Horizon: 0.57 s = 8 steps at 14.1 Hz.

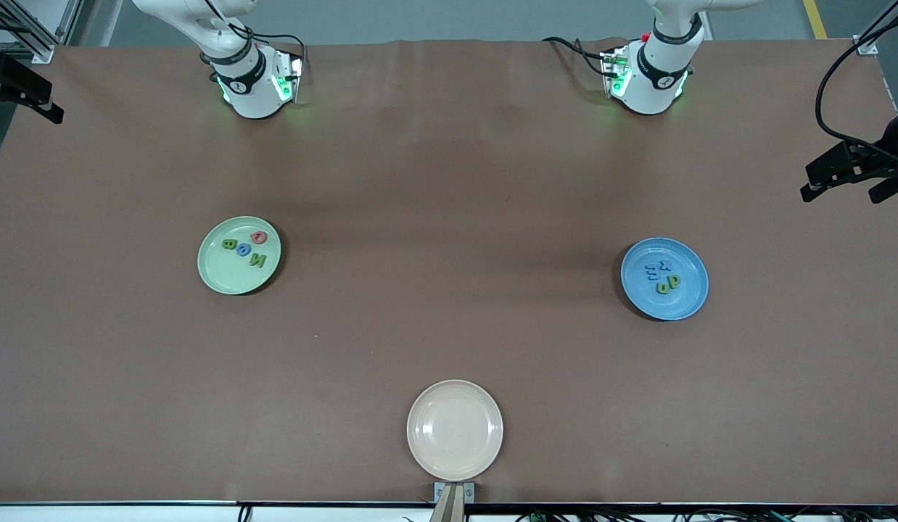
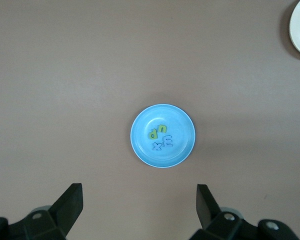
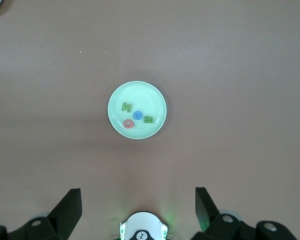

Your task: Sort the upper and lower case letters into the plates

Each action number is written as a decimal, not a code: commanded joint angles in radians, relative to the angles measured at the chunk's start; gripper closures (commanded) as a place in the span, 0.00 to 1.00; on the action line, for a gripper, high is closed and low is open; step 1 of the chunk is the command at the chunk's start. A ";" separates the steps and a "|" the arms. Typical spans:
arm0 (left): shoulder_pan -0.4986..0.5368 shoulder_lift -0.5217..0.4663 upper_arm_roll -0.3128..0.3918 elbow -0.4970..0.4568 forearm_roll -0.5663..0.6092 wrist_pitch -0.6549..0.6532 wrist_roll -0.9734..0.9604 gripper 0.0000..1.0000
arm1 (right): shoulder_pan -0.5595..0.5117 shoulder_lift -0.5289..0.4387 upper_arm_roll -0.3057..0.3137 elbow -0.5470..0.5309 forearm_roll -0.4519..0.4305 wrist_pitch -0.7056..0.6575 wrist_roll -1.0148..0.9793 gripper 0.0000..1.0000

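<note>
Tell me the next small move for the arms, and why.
Probably none but holding both arms up: sorting looks finished. Four letters lie in the light green plate and four letters in the blue plate; the cream plate holds nothing. The left gripper and right gripper hang open above their plates, carrying nothing.

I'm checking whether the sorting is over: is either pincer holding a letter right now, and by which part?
Nothing is held. The left pincer is open high over the blue plate, the right pincer open over the light green plate.
</note>
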 commanded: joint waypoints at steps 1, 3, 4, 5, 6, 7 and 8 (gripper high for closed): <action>-0.006 -0.003 0.002 0.018 0.015 0.000 0.015 0.00 | -0.003 -0.022 0.004 -0.015 0.003 0.000 0.000 0.00; -0.006 -0.005 0.002 0.015 0.015 -0.009 0.015 0.00 | -0.003 -0.020 0.003 -0.013 0.000 0.005 -0.010 0.00; -0.006 -0.005 0.002 0.015 0.016 -0.011 0.015 0.00 | -0.003 -0.020 0.001 -0.013 0.001 0.005 -0.010 0.00; -0.006 -0.005 0.002 0.015 0.016 -0.011 0.013 0.00 | -0.003 -0.020 0.003 -0.013 0.003 0.006 -0.010 0.00; -0.006 -0.005 0.002 0.014 0.016 -0.011 0.013 0.00 | -0.003 -0.020 0.004 -0.013 0.003 0.009 -0.010 0.00; -0.006 -0.005 0.002 0.014 0.016 -0.013 0.012 0.00 | -0.002 -0.020 0.004 -0.013 0.003 0.022 -0.010 0.00; -0.008 -0.005 0.002 0.014 0.018 -0.016 0.012 0.00 | 0.000 -0.020 0.004 -0.013 0.003 0.023 -0.010 0.00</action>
